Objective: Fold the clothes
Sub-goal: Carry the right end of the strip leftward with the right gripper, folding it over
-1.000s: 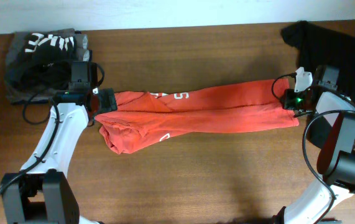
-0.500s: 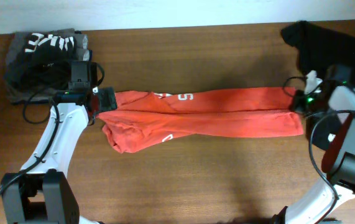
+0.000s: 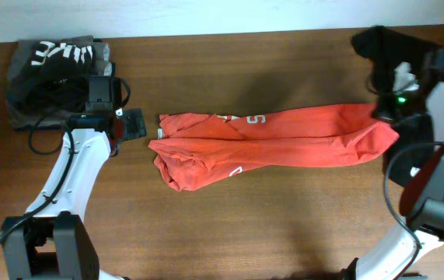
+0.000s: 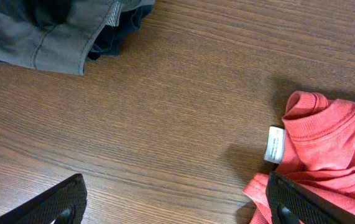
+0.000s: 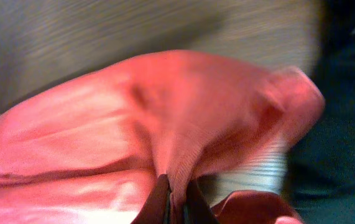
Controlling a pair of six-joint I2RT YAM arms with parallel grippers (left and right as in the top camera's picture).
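The clothes, a red-orange T-shirt (image 3: 284,140) with white lettering, lie bunched into a long band across the middle of the table. My right gripper (image 3: 385,109) is shut on a fold of the shirt's right end (image 5: 183,124), the cloth pinched between its jaws (image 5: 177,202). My left gripper (image 3: 132,124) stands open just left of the shirt, with bare wood between its fingers (image 4: 177,208). The collar with its small white neck tag (image 4: 275,144) lies in front of the right finger (image 4: 301,202). The shirt's edge reaches that finger.
A pile of dark grey and black garments with white lettering (image 3: 50,70) lies at the back left, its grey hem (image 4: 53,31) showing in the left wrist view. A black garment (image 3: 400,54) lies at the back right, beside the right gripper (image 5: 345,124).
The right gripper has closed on the shirt's right end and drawn the shirt to the right. The shirt's left end has slid away from the open left gripper, which has stayed put.
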